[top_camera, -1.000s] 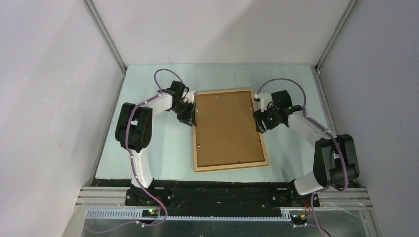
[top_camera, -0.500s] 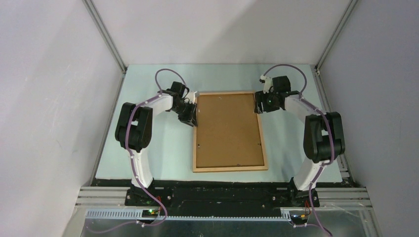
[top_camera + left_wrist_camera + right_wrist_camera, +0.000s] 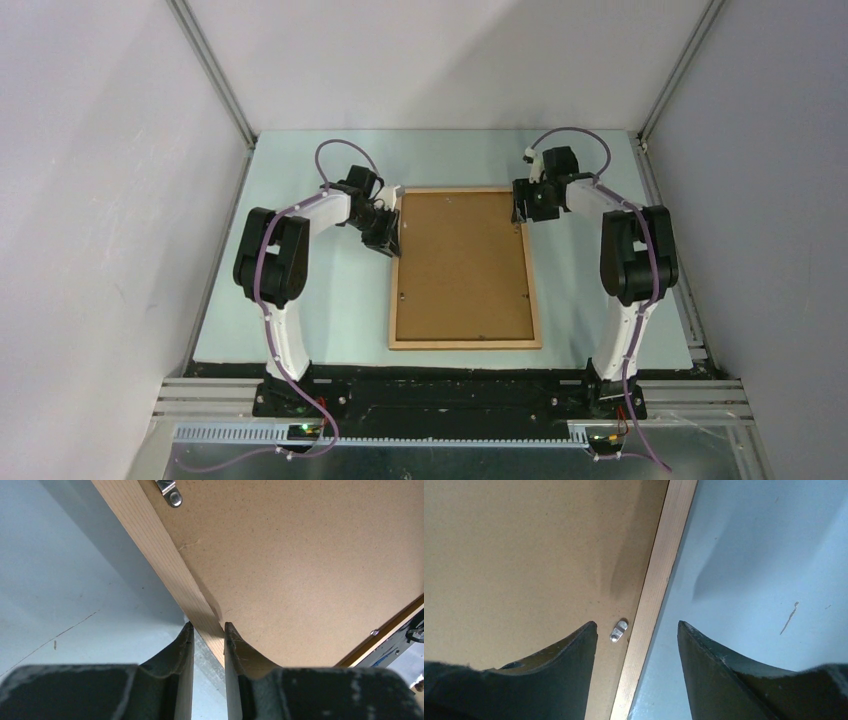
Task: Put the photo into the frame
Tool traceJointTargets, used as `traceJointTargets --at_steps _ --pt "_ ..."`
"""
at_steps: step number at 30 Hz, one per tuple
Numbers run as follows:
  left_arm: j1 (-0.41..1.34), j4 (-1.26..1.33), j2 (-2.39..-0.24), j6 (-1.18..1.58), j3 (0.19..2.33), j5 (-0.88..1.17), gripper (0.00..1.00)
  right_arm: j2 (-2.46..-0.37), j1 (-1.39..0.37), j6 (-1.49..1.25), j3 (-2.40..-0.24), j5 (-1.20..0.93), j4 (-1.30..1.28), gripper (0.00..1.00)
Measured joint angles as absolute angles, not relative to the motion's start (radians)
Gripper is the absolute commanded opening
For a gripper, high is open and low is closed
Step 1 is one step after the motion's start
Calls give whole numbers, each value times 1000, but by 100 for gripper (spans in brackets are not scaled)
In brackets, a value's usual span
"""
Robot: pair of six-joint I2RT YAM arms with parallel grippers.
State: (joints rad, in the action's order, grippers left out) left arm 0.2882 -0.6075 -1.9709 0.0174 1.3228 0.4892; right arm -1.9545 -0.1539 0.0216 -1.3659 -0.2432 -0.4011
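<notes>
From above, the frame (image 3: 465,343) lies flat mid-desk (image 3: 320,300), back up, with the brown backing board (image 3: 462,265) filling it; whatever is beneath is hidden. The left claw (image 3: 390,243) sits at its left rail and the right claw (image 3: 521,212) near the far right corner, tips too small to read. Left wrist: the pale wood rail is pinched between both fingers, clamped. Right wrist: fingers are spread, straddling the right rail beside a small metal tab (image 3: 619,630).
</notes>
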Motion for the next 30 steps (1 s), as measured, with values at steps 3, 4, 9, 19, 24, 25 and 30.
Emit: traceJointTargets --at_steps 3,4,9,19,24,25,30 --pt "288 -607 -1971 17 1323 491 0 -1982 -154 18 -1403 -231 -427 63" --pt "288 -608 -1971 17 1323 491 0 -1992 -154 17 -1416 -226 -437 62" --pt "288 -608 -1971 17 1323 493 0 -2032 -154 17 -1452 -217 -478 60" --pt "288 -608 -1972 18 1323 494 0 -2048 -158 15 -1467 -211 -514 56" --pt "288 -608 -1972 18 1323 494 0 -2048 -160 19 -1467 -211 -516 53" --pt "288 -608 -1972 18 1323 494 0 -2048 -160 19 -1467 -212 -516 52" --pt "288 -608 -1972 18 1323 493 0 -2048 -160 30 -1467 -218 -518 49"
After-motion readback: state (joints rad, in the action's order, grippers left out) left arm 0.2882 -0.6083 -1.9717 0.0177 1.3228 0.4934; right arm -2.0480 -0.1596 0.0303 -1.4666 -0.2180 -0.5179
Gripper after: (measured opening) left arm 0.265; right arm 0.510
